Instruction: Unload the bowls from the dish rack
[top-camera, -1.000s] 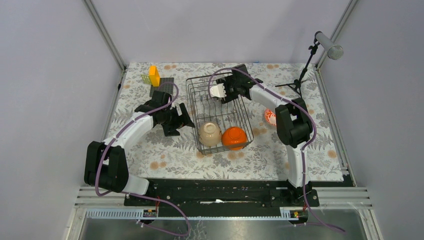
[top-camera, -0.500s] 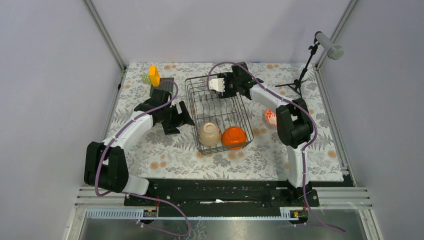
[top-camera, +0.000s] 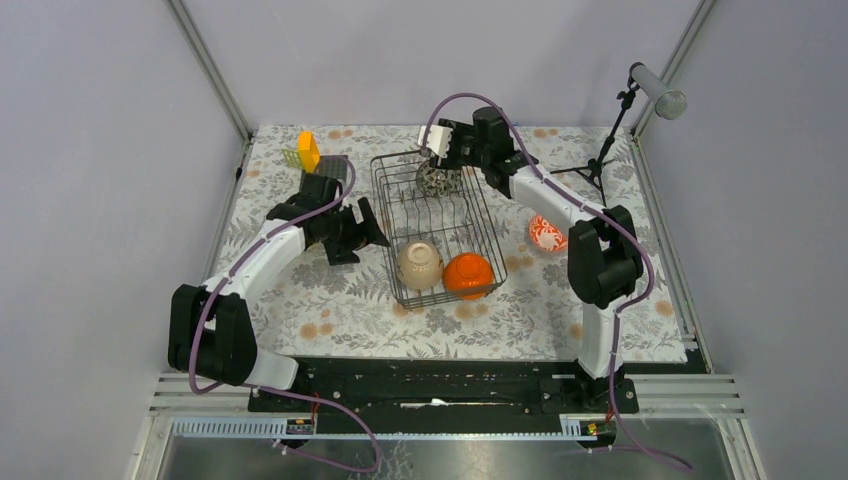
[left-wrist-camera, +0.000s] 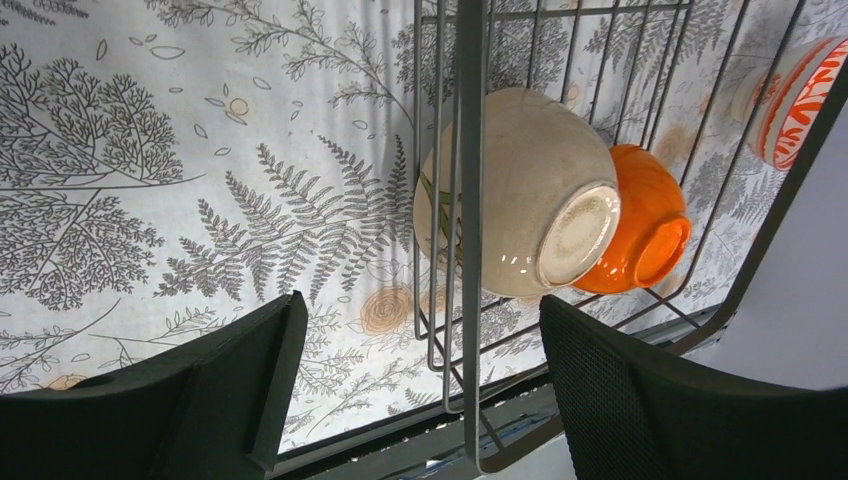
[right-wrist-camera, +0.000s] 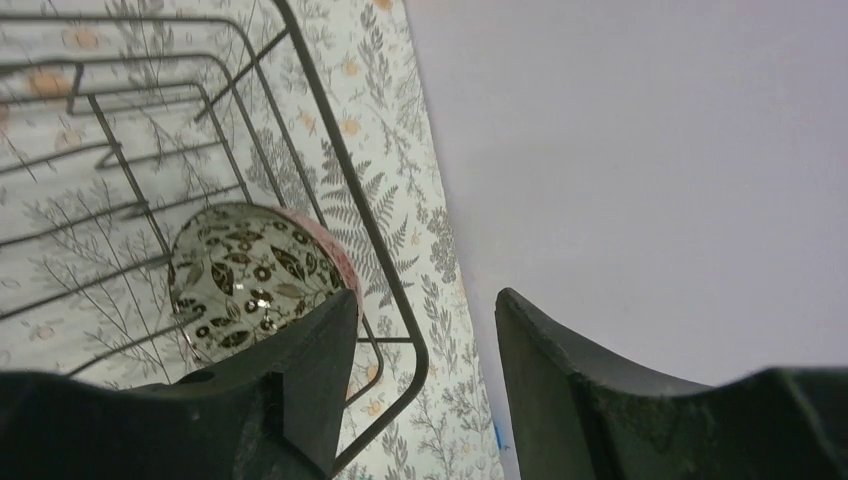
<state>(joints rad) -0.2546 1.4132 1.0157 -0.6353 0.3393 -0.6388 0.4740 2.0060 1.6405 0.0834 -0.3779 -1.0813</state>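
Note:
The black wire dish rack (top-camera: 392, 205) stands mid-table. At its near end lie a beige bowl (top-camera: 420, 266) (left-wrist-camera: 525, 190) and an orange bowl (top-camera: 468, 275) (left-wrist-camera: 648, 235), both upside down. A bowl with a dark leaf pattern inside and a pink outside (top-camera: 437, 179) (right-wrist-camera: 250, 272) sits at the far end. A white bowl with red bands (top-camera: 543, 234) (left-wrist-camera: 800, 92) rests on the table right of the rack. My left gripper (top-camera: 372, 229) (left-wrist-camera: 420, 390) is open at the rack's left side, with a rack wire between its fingers. My right gripper (top-camera: 438, 152) (right-wrist-camera: 425, 370) hovers open and empty above the rack's far corner.
A yellow block (top-camera: 309, 151) and a flat black mat (top-camera: 334, 170) lie at the far left. A black tripod stand (top-camera: 598, 160) carrying a grey cylinder (top-camera: 657, 90) is at the far right corner. Grey walls close in the flowered tablecloth (top-camera: 330, 310).
My right gripper has lifted back out of the rack toward its far edge, uncovering the leaf-patterned bowl, and its jaws have narrowed a little. The left arm has barely shifted.

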